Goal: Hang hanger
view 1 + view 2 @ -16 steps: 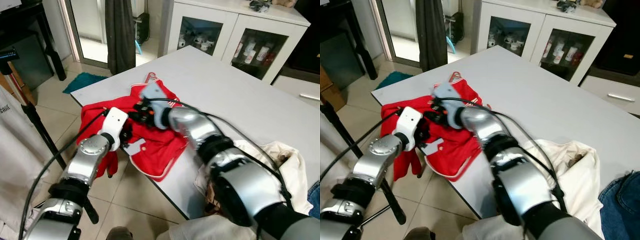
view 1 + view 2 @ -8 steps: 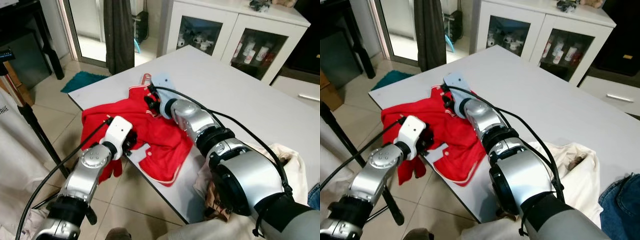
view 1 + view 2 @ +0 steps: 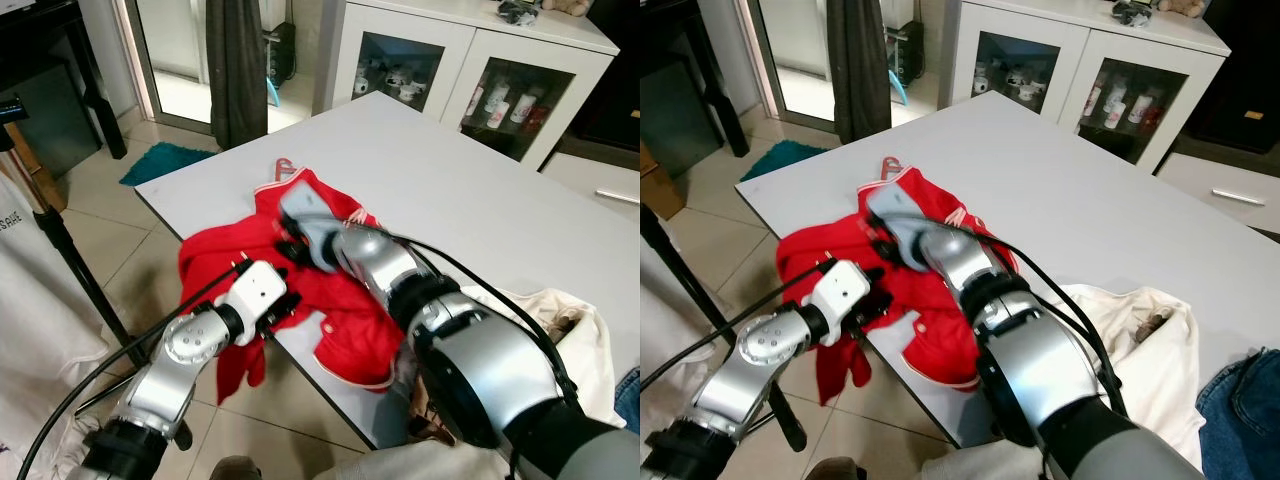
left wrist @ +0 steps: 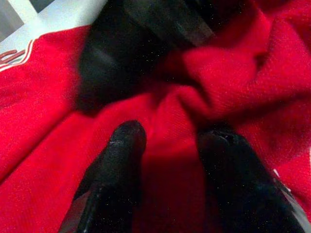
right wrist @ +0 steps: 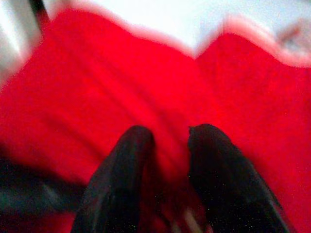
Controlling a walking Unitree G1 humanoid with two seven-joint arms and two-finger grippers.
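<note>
Red garment [image 3: 330, 290] perhaps dragged tableward.

The red jacket [image 3: 340, 300] is covering most of the hanger [image 3: 284, 163], so just its hook is peeking out. The right wrist view is looking blurry. The right gripper [image 3: 287, 246] is visible at the end of its arm.

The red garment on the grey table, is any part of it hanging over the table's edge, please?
Yes, one red sleeve of the red garment droops past the grey table edge toward the floor.
</note>
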